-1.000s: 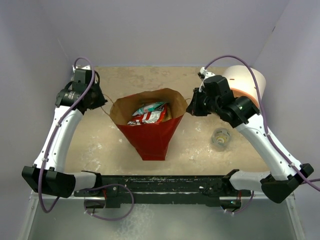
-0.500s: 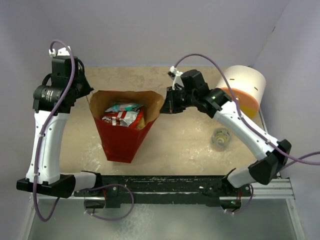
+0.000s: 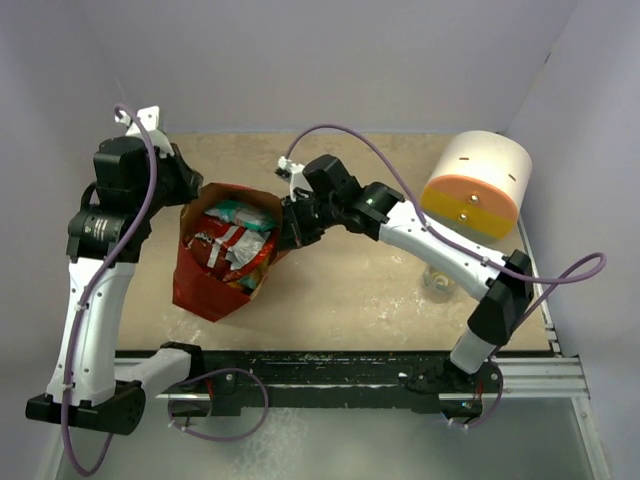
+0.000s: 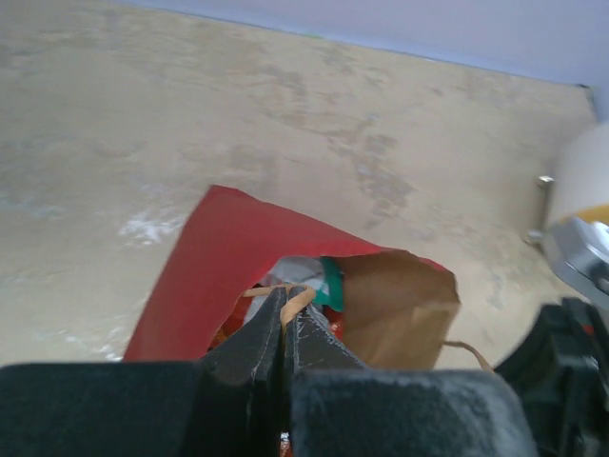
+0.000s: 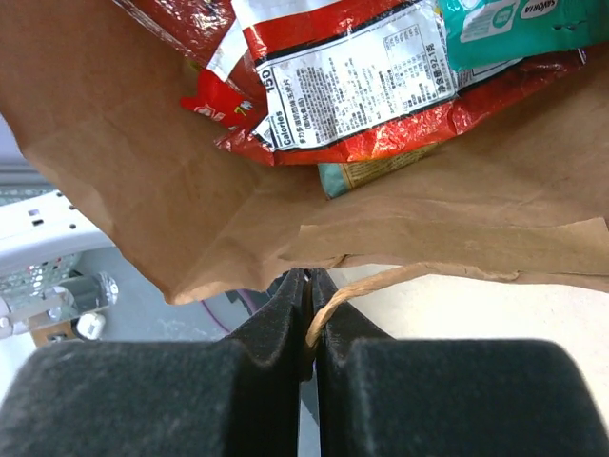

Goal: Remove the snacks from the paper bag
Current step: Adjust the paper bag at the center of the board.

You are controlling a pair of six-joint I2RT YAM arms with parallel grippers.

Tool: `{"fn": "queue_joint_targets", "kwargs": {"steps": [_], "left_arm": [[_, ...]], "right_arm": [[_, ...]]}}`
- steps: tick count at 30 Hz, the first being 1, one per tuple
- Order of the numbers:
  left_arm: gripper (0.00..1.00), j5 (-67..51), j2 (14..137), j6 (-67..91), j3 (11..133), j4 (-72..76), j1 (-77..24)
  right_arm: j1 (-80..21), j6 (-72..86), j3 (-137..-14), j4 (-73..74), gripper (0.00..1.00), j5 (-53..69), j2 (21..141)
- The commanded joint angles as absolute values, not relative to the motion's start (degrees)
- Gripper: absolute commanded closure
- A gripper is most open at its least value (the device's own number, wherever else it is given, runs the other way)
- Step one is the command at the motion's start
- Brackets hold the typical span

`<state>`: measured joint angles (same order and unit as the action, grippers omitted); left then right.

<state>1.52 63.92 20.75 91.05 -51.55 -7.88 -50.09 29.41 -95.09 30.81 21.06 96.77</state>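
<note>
Shifting left, paper bag [image 3: 205, 288] tilts, pinched by left gripper [image 4: 284, 303] and right gripper [image 5: 309, 286].

The red-and-silver snack packet [image 5: 352, 90], seen from the right wrist, bears "Calories" and "150" in black on white toward its eight o'clock end. Its finer print and the teal packet's [image 5: 504, 24] lettering are too small to read.

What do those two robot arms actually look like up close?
The left arm and right arm have white tube-like links joined by chunky black joints. A thin purple cable loops along each. The left gripper and right gripper have black, tapering fingers.
</note>
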Motion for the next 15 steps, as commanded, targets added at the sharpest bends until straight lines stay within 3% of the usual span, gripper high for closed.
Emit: {"fn": "queue_joint_targets", "kwargs": {"steps": [1,6,10,15], "left_arm": [[1.0,-14.9,57.66,23.1,84.37,-35.78,-7.91],[1.0,-19.48,54.07,26.86,79.13,-35.69,-7.91],[1.0,-20.0,53.46,26.15,78.99,-37.66,-7.91],[1.0,-17.94,54.29,24.95,80.88,-40.78,-7.91]], "right_arm": [[-50.13,26.04,-90.67,32.36,0.92,20.44,90.39],[-50.19,25.86,-82.19,32.81,0.85,19.39,82.99],[-50.19,24.92,-81.67,38.26,0.53,15.37,80.29],[-50.1,21.2,-85.43,45.87,0.35,6.88,78.09]]}}
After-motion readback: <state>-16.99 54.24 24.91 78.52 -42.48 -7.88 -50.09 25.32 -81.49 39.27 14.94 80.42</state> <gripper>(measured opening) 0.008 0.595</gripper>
